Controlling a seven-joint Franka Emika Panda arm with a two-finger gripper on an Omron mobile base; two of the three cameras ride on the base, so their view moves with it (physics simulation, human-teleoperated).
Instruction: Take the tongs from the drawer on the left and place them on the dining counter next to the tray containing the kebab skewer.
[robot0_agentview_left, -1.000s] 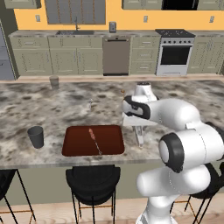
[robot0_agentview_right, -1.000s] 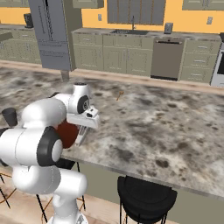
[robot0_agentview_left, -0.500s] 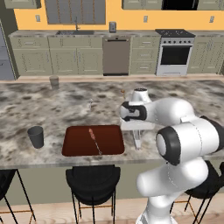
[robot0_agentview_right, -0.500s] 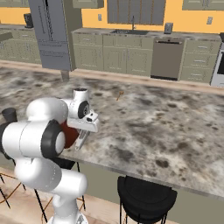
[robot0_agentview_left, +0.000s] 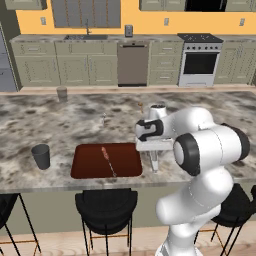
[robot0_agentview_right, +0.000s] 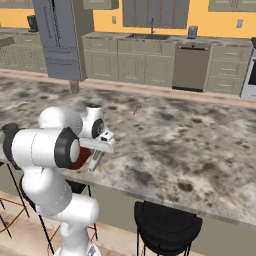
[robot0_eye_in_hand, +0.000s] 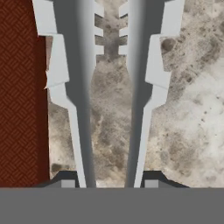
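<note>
Two tong arms run between the dark fingertips: gripper (robot0_eye_in_hand: 111, 183) closed on the tongs (robot0_eye_in_hand: 109, 87), hanging just right of the tray (robot0_agentview_left: 90, 162) over the dining counter (robot0_agentview_left: 60, 120). Kebab skewer (robot0_agentview_left: 108, 160) lies on tray. No legible writing seen.

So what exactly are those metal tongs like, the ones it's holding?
The tongs are slim, pale silver-grey metal: two long thin arms running side by side with a gap between, toothed on their inner edges near the tips. The gripper holds them pointing down over the granite dining counter, just beside the reddish-brown tray.
</note>
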